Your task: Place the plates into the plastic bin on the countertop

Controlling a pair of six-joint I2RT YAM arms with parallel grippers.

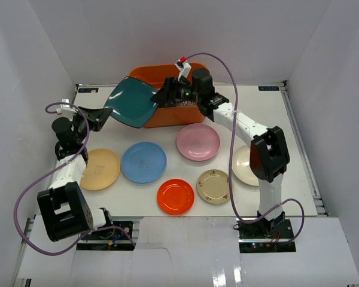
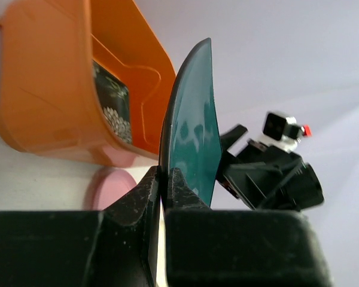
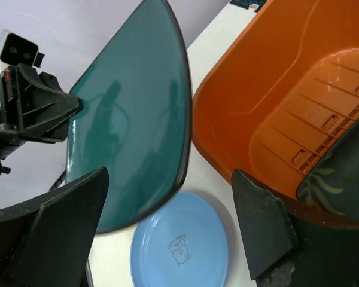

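Left pincer (image 2: 161, 176) pinches the teal plate (image 1: 131, 101) by its edge, with the orange bin (image 1: 149, 73) just beyond it. Right pincer (image 3: 167, 179) hangs spread, the plate right in front. Handover step, I'd say: next, close the right pincer on it and release the left.

No wording can be read anywhere. A dark label (image 1: 268, 88) at the tabletop's (image 1: 299, 149) 1 o'clock corner and another label (image 1: 87, 89) at 11 o'clock carry print too small to read. The blue plate (image 1: 143, 162) shows only a faint centre drawing.
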